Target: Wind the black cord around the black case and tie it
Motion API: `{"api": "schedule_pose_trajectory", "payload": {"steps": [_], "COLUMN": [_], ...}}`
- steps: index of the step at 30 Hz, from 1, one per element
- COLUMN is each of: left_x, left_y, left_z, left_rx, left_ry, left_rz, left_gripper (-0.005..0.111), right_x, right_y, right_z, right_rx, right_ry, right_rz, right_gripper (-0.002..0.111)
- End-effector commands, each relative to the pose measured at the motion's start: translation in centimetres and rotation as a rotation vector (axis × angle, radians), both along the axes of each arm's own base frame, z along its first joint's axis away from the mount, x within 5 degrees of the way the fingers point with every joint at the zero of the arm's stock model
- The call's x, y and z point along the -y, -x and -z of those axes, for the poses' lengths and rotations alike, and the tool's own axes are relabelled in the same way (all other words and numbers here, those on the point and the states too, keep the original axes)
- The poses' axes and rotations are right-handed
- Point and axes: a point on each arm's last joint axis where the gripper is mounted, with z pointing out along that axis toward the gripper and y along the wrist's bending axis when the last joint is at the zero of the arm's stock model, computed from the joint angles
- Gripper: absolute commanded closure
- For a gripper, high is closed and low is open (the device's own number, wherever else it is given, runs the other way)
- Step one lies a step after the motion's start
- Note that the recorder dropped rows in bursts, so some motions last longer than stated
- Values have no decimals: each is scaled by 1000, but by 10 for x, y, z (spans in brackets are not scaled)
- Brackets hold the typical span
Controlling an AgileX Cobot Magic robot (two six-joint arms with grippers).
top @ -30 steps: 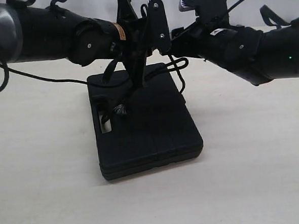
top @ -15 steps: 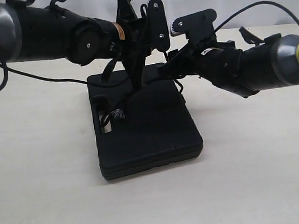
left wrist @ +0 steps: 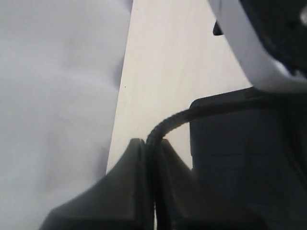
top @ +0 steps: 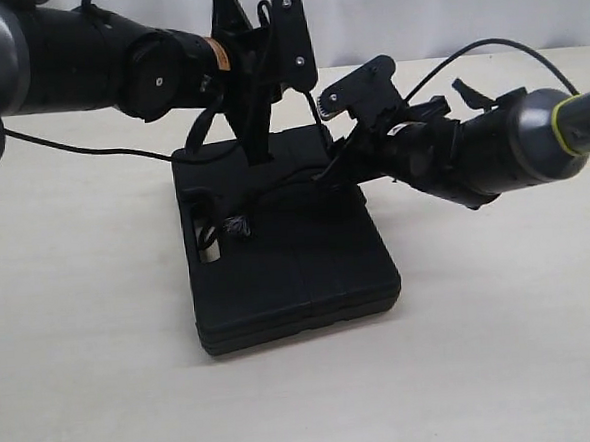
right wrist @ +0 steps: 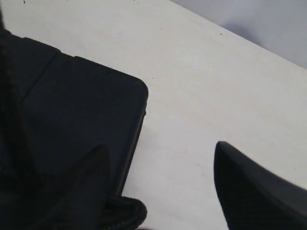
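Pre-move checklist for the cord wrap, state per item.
1. Left gripper shut on the black cord: ok.
2. Right gripper open: ok.
3. Black case flat on the table: ok.
4. Frayed tuft of the cord lying on the case beside the handle slot: ok.
5. Cord wrapped round the case: cannot tell, black on black.
6. Knot tied: cannot tell.
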Motion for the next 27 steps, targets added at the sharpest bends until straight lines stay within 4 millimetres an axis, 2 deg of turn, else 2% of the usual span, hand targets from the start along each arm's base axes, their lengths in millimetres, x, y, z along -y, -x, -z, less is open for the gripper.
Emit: {"api": "schedule_pose_trajectory", "payload": {"steps": [1, 8, 11, 15, 24, 27], "left_x": [0, 0, 0, 0, 0, 0], "left_y": [0, 0, 0, 0, 0, 0], "left_z": [-6, -6, -6, -5, -5, -5], "left_rx": [19, 19, 19, 17, 16, 16], "left_ry": [28, 28, 28, 27, 26, 26], "left_rz": [-7, -7, -7, -7, -7, -7], "left_gripper": [107, 107, 107, 107, 107, 107], "right_x": [2, 1, -1, -5, -23, -24], "right_y": [-1, 12, 19, 20, 1, 1], "right_z": [-13, -60, -71, -66, -45, -48], "right_rx": [50, 71, 45, 1, -125, -127], "right_ry": [-1, -70, -86, -61, -67, -62], "right_rz": [7, -48, -89, -141, -205, -222], "right_gripper": [49, 49, 49, 49, 49, 49]}}
